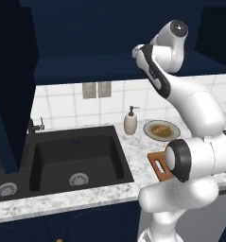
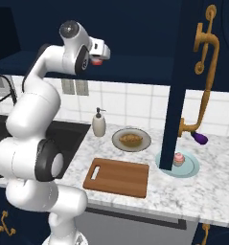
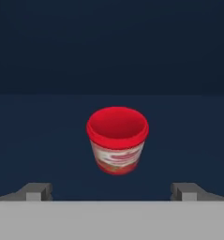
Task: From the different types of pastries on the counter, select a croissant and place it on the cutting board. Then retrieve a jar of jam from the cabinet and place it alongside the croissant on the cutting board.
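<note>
My gripper (image 3: 112,192) is open inside the navy cabinet (image 2: 135,28), its two fingertips (image 3: 38,191) spread wide. The jar of jam (image 3: 117,139), with its red lid and pale band, stands on the shelf straight ahead, centred between the fingers and apart from them. In the right base view the hand (image 2: 100,51) is raised at shelf height, with a bit of red jar (image 2: 96,61) beside it. The croissant (image 2: 130,139) (image 1: 160,129) lies on a grey plate on the counter (image 2: 207,186). The wooden cutting board (image 2: 117,177) (image 1: 157,164) in front of it is bare.
The open cabinet door (image 2: 183,81) with its brass handle (image 2: 205,72) hangs right of the arm. A pink cupcake (image 2: 178,159) sits on a pale blue plate (image 2: 192,168). A soap dispenser (image 2: 98,123) and a black sink (image 1: 76,156) lie to the left.
</note>
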